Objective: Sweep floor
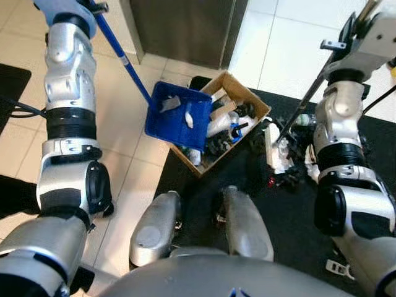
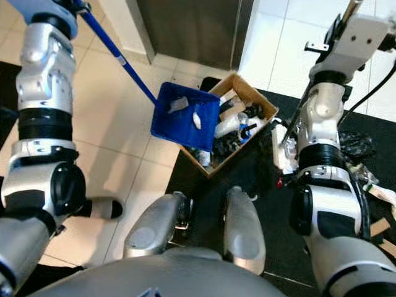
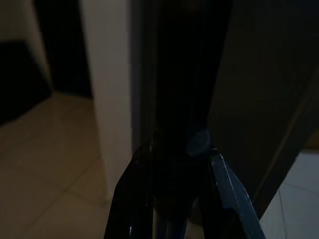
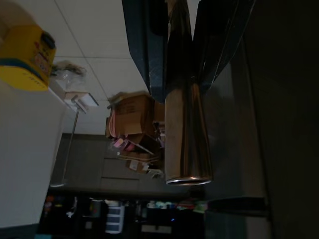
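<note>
The left claw is raised high at the robot's left, and its two black fingers are pinched around one blue handle. That handle slopes down and inward to a single blue dustpan. The dustpan is tilted over the near-left edge of one open cardboard box, and two pale scraps of litter lie on its inner face. The box is crammed with mixed rubbish, white and black pieces too tangled to count.

The right claw is lifted high at the robot's right, pressed onto one shiny metal pole, whose open round end points away from the wrist. In the head views this broom pole runs as a thin dark line down to a white broom head resting on the black mat just right of the box. A small heap of white and dark debris lies around the head on the mat.

The box sits on the mat's far-left corner, with pale floor tiles to its left and a dark cabinet behind it. The robot's two silver knees show below. In the right wrist view, one yellow container sits on a white surface, and stacked brown cartons stand further off.
</note>
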`<state>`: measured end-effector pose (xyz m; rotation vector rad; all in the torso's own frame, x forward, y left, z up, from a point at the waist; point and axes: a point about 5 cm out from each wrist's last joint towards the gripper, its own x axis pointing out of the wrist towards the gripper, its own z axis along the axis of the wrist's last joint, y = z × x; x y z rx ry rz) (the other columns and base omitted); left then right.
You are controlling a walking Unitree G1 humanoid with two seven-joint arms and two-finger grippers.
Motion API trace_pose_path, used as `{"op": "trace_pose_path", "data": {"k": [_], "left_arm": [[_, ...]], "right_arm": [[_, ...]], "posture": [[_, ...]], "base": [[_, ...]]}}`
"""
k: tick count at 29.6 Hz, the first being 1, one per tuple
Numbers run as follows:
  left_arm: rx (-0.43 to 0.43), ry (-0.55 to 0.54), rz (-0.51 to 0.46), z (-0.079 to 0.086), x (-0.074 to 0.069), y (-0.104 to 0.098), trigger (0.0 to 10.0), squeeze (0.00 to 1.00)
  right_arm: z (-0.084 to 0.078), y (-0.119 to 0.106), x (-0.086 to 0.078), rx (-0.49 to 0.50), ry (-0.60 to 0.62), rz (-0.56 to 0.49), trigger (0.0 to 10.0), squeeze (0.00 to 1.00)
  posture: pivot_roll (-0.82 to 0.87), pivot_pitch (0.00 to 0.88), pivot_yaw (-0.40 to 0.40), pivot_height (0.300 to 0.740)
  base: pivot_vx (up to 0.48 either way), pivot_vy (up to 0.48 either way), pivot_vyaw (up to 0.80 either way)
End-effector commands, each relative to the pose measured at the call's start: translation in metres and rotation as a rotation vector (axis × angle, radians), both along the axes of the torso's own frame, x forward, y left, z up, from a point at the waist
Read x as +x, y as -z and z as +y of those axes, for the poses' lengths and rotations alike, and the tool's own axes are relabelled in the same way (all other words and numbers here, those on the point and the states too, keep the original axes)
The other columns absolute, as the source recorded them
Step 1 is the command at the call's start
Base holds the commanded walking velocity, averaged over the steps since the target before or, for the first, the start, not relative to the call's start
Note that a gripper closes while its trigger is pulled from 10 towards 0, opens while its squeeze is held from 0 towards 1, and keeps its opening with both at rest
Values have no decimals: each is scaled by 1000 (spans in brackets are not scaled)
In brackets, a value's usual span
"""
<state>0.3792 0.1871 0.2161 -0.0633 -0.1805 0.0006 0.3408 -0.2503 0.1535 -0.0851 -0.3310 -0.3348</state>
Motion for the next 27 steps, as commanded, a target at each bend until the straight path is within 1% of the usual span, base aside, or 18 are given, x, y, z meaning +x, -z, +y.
{"op": "trace_pose_path", "data": {"k": [1, 3, 5, 6, 7, 11, 13, 14, 15, 17, 18, 19, 20, 21, 22, 23, 25, 27], "left_arm": [[34, 17, -84, -2, 1, -16, 10000, 0], [91, 50, -108, -9, 2, -19, 10000, 0], [91, 50, -108, -9, 2, -19, 10000, 0], [117, 78, -125, -17, 4, -22, 10000, 0], [117, 78, -125, -17, 4, -22, 10000, 0], [123, 110, -150, -27, 8, -27, 10000, 0], [152, 155, -183, -37, 8, -30, 10000, 0], [152, 155, -183, -37, 8, -30, 10000, 0], [166, 177, -197, -42, 8, -31, 10000, 0], [166, 177, -197, -42, 8, -31, 10000, 0], [189, 205, -223, -49, 6, -31, 10000, 0], [234, 243, -273, -61, 3, -32, 10000, 0], [234, 243, -273, -61, 3, -32, 10000, 0], [275, 272, -313, -70, 0, -32, 10000, 0], [337, 311, -367, -81, -4, -31, 10000, 0], [337, 311, -367, -81, -4, -31, 10000, 0], [420, 373, -444, -97, -11, -30, 10000, 0], [420, 373, -444, -97, -11, -30, 10000, 0]], "right_arm": [[-1, -5, -1, -20, -1, -27, 10000, 0], [-1, -5, 0, -19, -1, -27, 10000, 0], [-1, -5, 0, -19, -1, -27, 10000, 0], [0, -5, 0, -20, -2, -28, 10000, 0], [0, -5, 0, -20, -2, -28, 10000, 0], [0, -5, 0, -21, -1, -29, 10000, 0], [0, -5, -1, -21, 0, -31, 10000, 0], [0, -5, -1, -21, 0, -31, 10000, 0], [0, -5, -1, -21, 1, -31, 10000, 0], [0, -5, -1, -21, 1, -31, 10000, 0], [0, -5, -1, -21, 1, -31, 10000, 0], [0, -5, -1, -20, 0, -32, 10000, 0], [0, -5, -1, -20, 0, -32, 10000, 0], [1, -5, -1, -19, -1, -32, 10000, 0], [1, -5, 0, -19, -2, -34, 10000, 0], [1, -5, 0, -19, -2, -34, 10000, 0], [2, -6, 0, -18, -3, -36, 10000, 0], [2, -6, 0, -18, -3, -36, 10000, 0]], "posture": [[92, 59, 60, 740], [90, 60, 59, 740], [90, 60, 59, 740], [88, 61, 60, 740], [88, 61, 60, 740], [83, 60, 62, 740], [79, 60, 63, 740], [79, 60, 63, 740], [79, 58, 64, 740], [79, 58, 64, 740], [79, 57, 65, 740], [80, 55, 65, 740], [80, 55, 65, 740], [80, 53, 66, 740], [80, 53, 66, 740], [80, 53, 66, 740], [79, 51, 67, 740], [79, 51, 67, 740]], "base": [[0, 0, 0], [0, 0, 0], [0, 0, 0], [0, 0, 0], [0, 0, 0], [0, 0, 0], [0, 0, 0], [0, 0, 0], [0, 0, 0], [0, 0, 0], [0, 0, 0], [0, 0, 0], [0, 0, 0], [0, 0, 0], [0, 0, 0], [0, 0, 0], [0, 0, 0], [0, 0, 0]]}}
